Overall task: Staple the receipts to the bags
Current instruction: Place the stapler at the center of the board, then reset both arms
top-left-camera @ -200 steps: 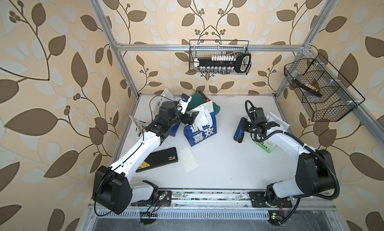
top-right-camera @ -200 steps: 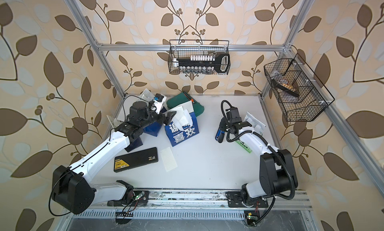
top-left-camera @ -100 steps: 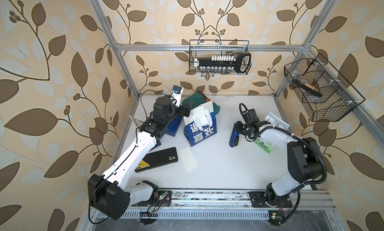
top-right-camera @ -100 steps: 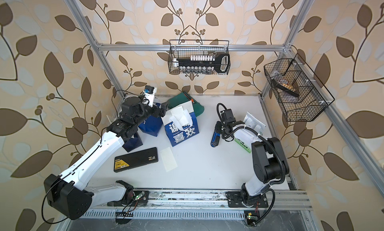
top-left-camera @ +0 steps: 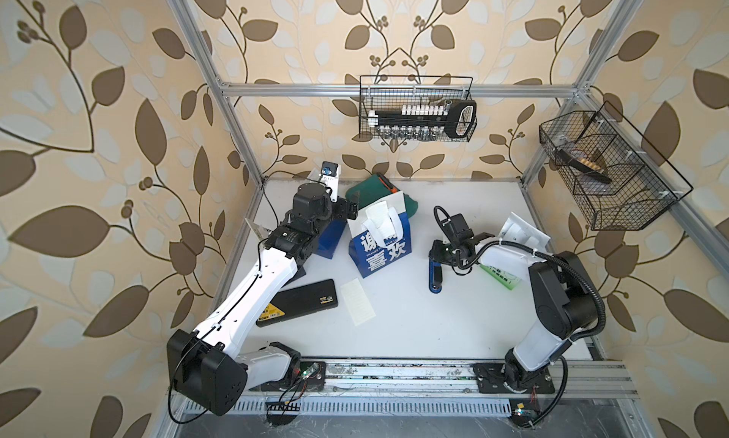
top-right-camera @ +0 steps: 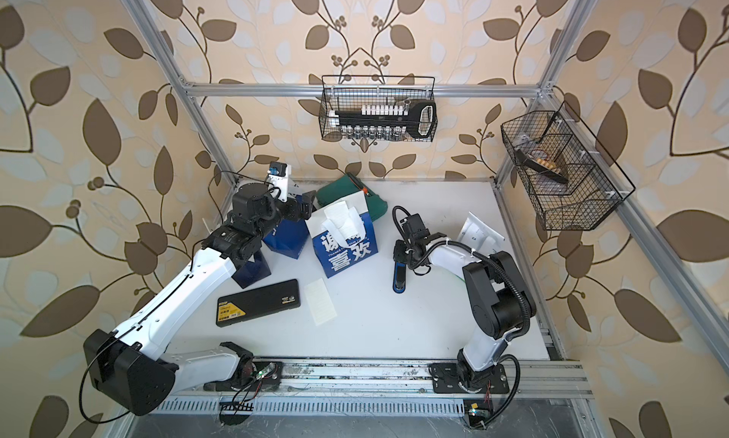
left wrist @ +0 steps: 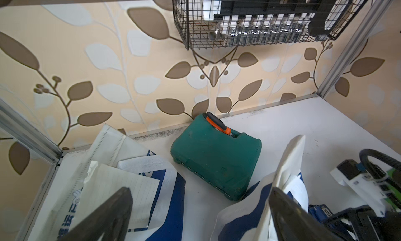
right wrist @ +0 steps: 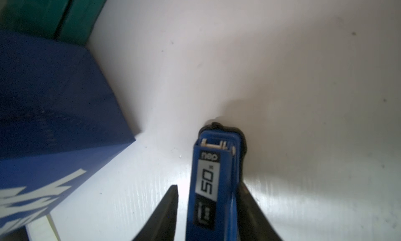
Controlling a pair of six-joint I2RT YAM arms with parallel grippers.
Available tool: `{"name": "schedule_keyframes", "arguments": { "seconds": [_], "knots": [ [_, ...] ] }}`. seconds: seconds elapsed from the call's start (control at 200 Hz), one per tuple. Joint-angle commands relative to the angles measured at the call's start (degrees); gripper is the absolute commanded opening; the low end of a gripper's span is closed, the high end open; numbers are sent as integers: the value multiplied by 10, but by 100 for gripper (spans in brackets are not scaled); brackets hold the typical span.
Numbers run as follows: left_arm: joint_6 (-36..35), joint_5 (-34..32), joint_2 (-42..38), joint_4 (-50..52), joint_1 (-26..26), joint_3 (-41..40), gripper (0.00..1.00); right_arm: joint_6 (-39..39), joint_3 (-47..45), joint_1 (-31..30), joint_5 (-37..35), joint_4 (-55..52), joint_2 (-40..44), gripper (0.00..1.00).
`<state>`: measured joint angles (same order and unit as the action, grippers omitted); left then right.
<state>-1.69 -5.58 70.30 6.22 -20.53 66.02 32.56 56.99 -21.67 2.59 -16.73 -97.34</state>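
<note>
I've got L gripper (left wrist: 199, 192) spread wide, empty, by the blue bag (top-left-camera: 380, 250). R gripper (right wrist: 207, 185) straddles the stapler (top-left-camera: 434, 272), prob. slack, gap one side. Risk: stapler skids if I close off-centre; receipt (top-left-camera: 357, 302) lies loose near black case (top-left-camera: 300, 307).

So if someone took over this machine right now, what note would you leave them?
Left fingers: wide open, empty, above the blue bags at the back.
Right fingers: apart around the blue stapler lying on the table, a gap showing on one side.
Middle blue bag stands with a receipt at its top; a loose receipt lies before it; the green-and-white bag lies flat.
Done: no staple can be made out anywhere.
Left: staple the loose receipt, check the others.
</note>
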Motion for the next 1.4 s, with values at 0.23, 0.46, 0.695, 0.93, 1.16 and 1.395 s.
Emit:
{"name": "schedule_keyframes", "arguments": {
  "seconds": [0.23, 0.46, 0.695, 0.93, 1.16, 1.395],
  "knots": [
    [83, -142, -13, 12, 12, 0, 99, -88, 1, -21, -59, 31, 131, 65],
    [120, -244, -15, 30, 40, -72, 99, -199, -94, 19, -209, 144, 234, 100],
    [163, -366, 15, 17, 88, -171, 99, -301, -198, 89, -252, 299, 219, 100],
    [202, -340, 63, -4, 116, -193, 99, -335, -227, 101, -299, 386, 154, 100],
    [165, -315, 95, -121, 117, -240, 99, -352, -347, 115, -260, 615, 135, 100],
    [100, -270, 119, -228, 121, -271, 99, -314, -367, 172, -171, 651, 116, 100]
  ]
}}
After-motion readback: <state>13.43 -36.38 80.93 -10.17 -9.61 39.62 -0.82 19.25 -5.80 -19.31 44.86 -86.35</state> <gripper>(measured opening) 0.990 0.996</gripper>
